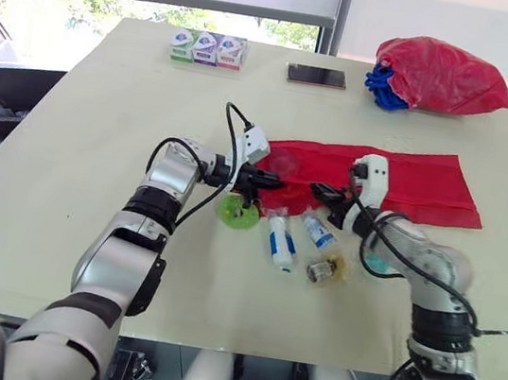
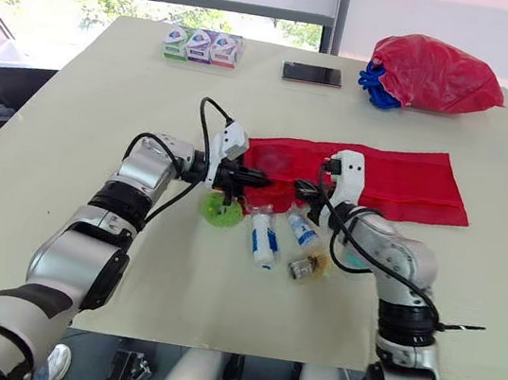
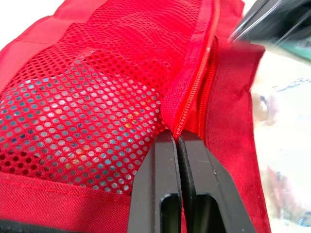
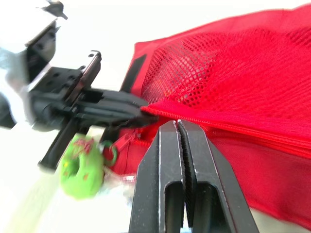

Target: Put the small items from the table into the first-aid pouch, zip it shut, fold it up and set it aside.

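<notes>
1. Currently, the first-aid pouch [image 1: 408,180] is seen spread flat and unfolded on the table [image 1: 65,171], reaching from the middle toward the right edge.
2. The left gripper [image 3: 176,138] is found at the pouch's left end. Its fingers are closed tightly on the red fabric beside the zipper [image 3: 204,73], whose two halves are parted there.
3. A mesh pocket [image 3: 87,107] is shown next to that grip. Something glinting is made out behind the mesh, but it cannot be identified.
4. The right gripper [image 4: 177,125] is placed just beside the left one, on the pouch edge facing the front of the table. Its fingers are pressed together on the zipper hem, and the hem is drawn in a line between the two grippers.
5. Four small items are left outside the pouch, between it and the front edge:
   - a green ring [image 1: 238,212], just below the left gripper
   - a white-and-blue tube [image 1: 278,243]
   - a small bottle [image 1: 320,232], close to the tube
   - a clear packet [image 1: 326,269], nearest the front edge
6. Along the far edge, three small boxes [image 1: 207,49] are lined up touching one another, and a dark phone [image 1: 317,75] is laid flat near the middle.
7. At the far right corner, a bulging red bag [image 1: 443,77] is set with a blue item [image 1: 384,87] against its left side.
</notes>
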You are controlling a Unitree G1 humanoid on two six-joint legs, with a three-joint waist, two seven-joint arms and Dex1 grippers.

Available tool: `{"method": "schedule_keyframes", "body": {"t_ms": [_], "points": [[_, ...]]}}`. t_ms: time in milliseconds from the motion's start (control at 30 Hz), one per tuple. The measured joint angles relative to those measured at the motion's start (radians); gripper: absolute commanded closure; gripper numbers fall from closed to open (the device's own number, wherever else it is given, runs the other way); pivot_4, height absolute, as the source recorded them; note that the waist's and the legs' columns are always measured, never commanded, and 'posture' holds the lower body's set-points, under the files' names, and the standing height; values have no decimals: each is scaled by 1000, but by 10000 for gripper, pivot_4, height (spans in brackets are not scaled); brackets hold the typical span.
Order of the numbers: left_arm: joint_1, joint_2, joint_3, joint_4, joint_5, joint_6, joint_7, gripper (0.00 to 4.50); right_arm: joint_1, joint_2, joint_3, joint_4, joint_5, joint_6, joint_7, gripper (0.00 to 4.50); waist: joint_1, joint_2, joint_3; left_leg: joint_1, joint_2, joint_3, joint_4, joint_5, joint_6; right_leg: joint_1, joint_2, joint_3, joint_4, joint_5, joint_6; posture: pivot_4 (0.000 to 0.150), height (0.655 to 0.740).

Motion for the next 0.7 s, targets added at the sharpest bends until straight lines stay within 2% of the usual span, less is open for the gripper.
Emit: {"method": "schedule_keyframes", "body": {"t_ms": [100,233,500,567,600,667,700], "points": [[-2,31,0,20,6,-33,0,45000,76,-137,13,-132,-5,-39,125,44289,2,0,0,0,0,-1,0,0,0,0,0,-1,0,0,0,1500,7400],[0,70,2,27,11,-38,-5,45000,166,-249,-19,-219,-50,-170,253,44289,3,-1,0,0,-1,-1,1,0,0,1,0,0,-1,0,0,1500,7400],[81,178,1,-43,21,-67,-51,45000,430,-503,-225,-327,-60,-388,583,44289,3,-1,0,1,0,-1,1,0,0,2,0,-1,-1,0,0,1500,7400],[85,190,1,-55,21,-72,-51,45000,515,-548,-310,-331,-35,-423,679,36961,10,-1,1,1,0,-1,1,0,0,2,0,-1,-1,0,1,1500,7400],[92,205,2,-54,21,-72,-50,45000,550,-563,-357,-328,-24,-433,719,31012,13,-2,1,1,1,-1,2,0,0,3,0,-1,-1,0,0,1500,7400],[94,210,4,-54,21,-72,-48,45000,584,-575,-416,-323,-6,-449,766,24458,14,-2,1,2,1,-1,3,0,0,4,0,-1,-1,-1,1,1500,7400],[94,211,4,-53,22,-79,-43,45000,619,-587,-464,-320,19,-455,806,18759,19,-2,1,2,1,-1,3,0,0,5,0,-1,-1,-2,3,1500,7400]]}}
